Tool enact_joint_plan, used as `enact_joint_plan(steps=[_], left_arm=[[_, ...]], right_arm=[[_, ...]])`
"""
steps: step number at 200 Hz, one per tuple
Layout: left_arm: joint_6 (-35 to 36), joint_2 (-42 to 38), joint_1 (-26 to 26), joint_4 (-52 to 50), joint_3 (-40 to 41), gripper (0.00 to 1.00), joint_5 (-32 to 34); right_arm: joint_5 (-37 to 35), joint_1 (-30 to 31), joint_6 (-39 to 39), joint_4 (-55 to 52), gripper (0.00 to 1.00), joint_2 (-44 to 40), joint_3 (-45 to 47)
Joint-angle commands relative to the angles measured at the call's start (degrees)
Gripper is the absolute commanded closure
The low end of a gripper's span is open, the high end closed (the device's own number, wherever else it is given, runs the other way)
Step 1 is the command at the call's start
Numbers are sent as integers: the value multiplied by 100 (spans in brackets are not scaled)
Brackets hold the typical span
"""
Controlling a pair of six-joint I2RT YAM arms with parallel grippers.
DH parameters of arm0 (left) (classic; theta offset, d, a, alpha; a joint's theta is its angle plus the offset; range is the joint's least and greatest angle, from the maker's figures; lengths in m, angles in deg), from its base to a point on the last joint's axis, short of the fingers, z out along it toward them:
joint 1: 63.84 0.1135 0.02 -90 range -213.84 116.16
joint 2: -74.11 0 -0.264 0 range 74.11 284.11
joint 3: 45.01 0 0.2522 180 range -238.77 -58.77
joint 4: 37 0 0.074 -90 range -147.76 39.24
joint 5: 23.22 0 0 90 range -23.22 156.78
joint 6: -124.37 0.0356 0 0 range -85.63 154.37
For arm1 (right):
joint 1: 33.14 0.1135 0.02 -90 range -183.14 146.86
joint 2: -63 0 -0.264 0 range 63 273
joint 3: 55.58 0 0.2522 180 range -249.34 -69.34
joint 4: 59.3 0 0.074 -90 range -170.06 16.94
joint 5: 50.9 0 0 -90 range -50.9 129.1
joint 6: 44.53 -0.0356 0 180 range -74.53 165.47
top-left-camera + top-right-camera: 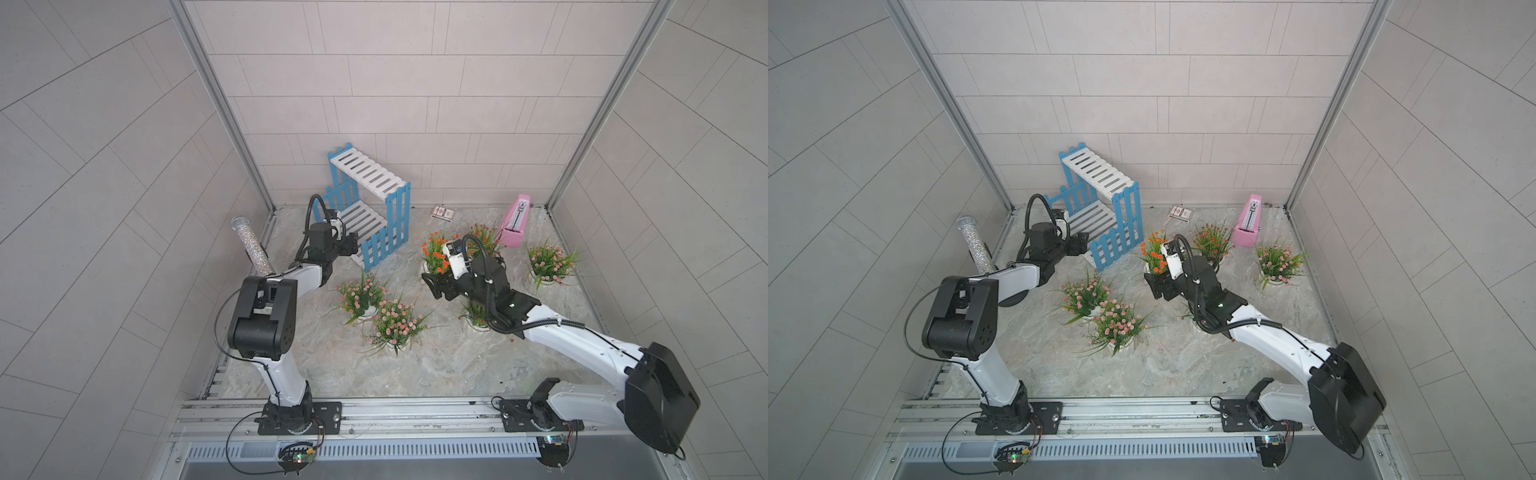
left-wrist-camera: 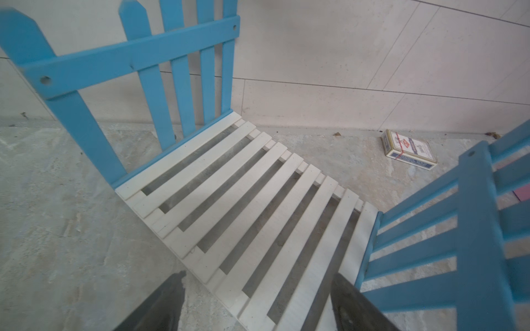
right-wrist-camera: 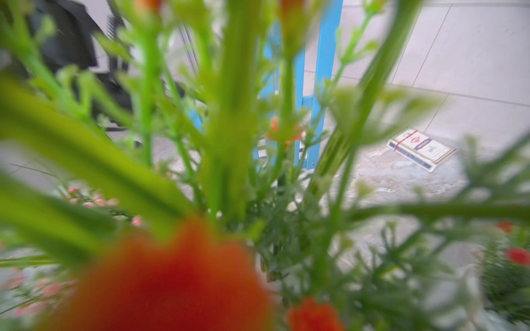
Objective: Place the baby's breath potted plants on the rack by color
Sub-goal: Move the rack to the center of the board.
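Right tool point(image 1: 433, 286) low over the middle of the worktop point(image 1: 436, 370), pushed into the near side of an orange-red plant point(image 1: 436, 251). Left tool point(image 1: 351, 243) farther back, at the rack point(image 1: 397, 212).

Nearest the arm bases, a front pink plant point(image 1: 397, 323) upright in its white pot. Close behind it to the left, a second pink plant point(image 1: 360, 293). Level with those, off to the right, a half-hidden plant point(image 1: 473, 318) under the right forearm, blossom colour not clear.

Next back, the right tool itself: fingers out of sight in the right wrist view, the lens crowded by blurred green stems and orange-red blossoms. No telling whether apart or clamped on the pot. Farther right, a third pink plant point(image 1: 548, 262) standing alone. At the left edge, a glitter tube point(image 1: 251, 245) leaning behind the left arm.

Beyond, in the left wrist view, the left tool's fingers point(image 2: 169, 301) apart with nothing between, hovering at the front edge of the lower shelf point(image 2: 252, 200). Behind the right tool, a second orange-red plant point(image 1: 484, 235) just beside a pink metronome point(image 1: 515, 224).

Against the back wall, a card box point(image 1: 441, 213) flat on the worktop. Also there, the rack's upper shelf point(image 1: 368, 172).

All six plants on the worktop, none on the rack.
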State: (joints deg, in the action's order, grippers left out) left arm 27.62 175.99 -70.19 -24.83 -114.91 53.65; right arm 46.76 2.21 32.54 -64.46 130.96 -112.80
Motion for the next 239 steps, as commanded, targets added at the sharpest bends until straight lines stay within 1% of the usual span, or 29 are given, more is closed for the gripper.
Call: enact_joint_plan(steps=[1,34,101,161,187,239], left_arm=[[146,77,-203,-28,-143,18,-335],[303,97,-547,-288,-322,18,-503],[195,470,-1236,-621,-944,18,-797],[187,1100,-1935,-1042,-1915,17,-871],[70,1421,-2200,-1073,-2327,17,-872],[-59,1873,-2702,-1254,-3130,17,-796]], right_arm=[[-60,41,27,-403,26,-518,-38],[-325,33,93,-1071,26,-1115,-54],[-570,33,162,-2115,26,-1887,-104],[-825,20,225,-2827,26,-2359,-414],[-969,16,268,-3100,26,-2576,-516],[-1185,-38,344,-3330,26,-2760,-542]])
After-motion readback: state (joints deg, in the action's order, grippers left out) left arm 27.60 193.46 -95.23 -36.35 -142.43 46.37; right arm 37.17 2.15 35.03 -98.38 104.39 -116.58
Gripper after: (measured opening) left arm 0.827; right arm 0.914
